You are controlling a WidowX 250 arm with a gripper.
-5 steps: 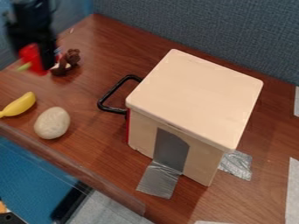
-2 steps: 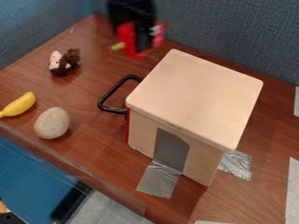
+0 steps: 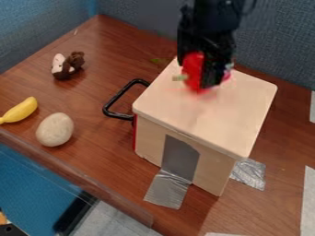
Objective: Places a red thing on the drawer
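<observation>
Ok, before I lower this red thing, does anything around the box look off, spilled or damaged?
Nothing looks spilled or damaged. The one oddity is silver tape running down the wooden box and onto the table, with another patch beside it at the right. It looks makeshift, probably there to anchor the box.
</observation>
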